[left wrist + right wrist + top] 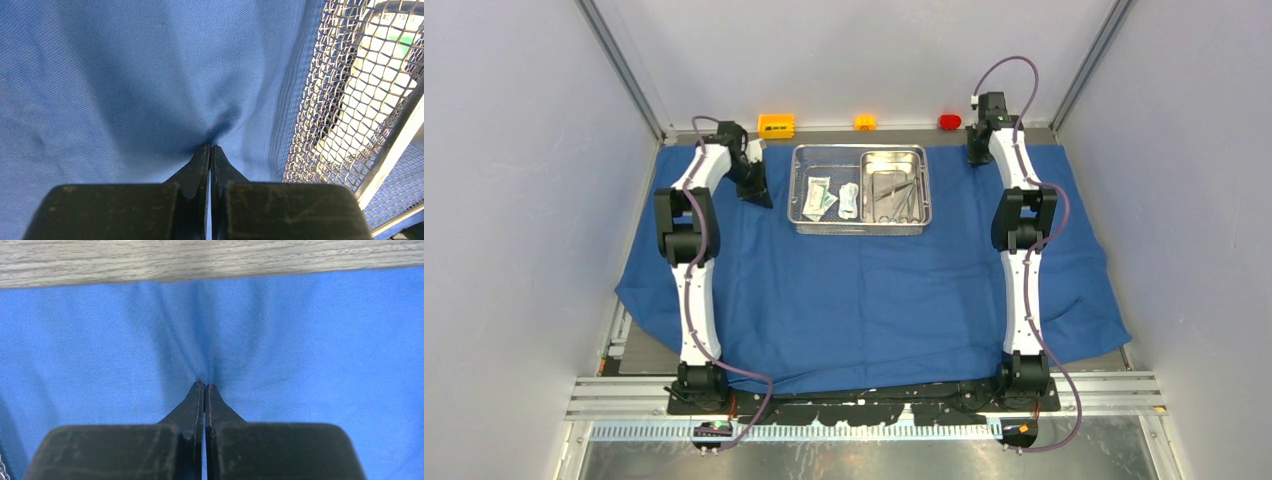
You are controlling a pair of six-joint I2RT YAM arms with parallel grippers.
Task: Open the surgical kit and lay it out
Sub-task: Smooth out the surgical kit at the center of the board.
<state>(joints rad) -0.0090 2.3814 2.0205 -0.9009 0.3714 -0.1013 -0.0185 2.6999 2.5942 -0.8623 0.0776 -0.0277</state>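
The blue cloth wrap [864,290] lies spread flat over the table. On its far middle stands the steel mesh tray [861,229]. Inside it are the smaller steel pan [914,160] with thin steel scissors and forceps [892,193], and white-green packets [819,197]. My left gripper [757,192] is down on the cloth just left of the tray. In the left wrist view it [210,146] is shut, with a pucker of blue cloth [125,75] at its tips and the mesh tray [330,115] to the right. My right gripper [977,152] sits at the cloth's far right edge. It [205,385] is shut on a pinch of cloth [325,340].
An orange block [776,125], a yellow block [865,122] and a red block [950,122] stand in a row behind the cloth at the back wall. Bare wood tabletop [210,257] shows just past the cloth's far edge. Grey walls close both sides.
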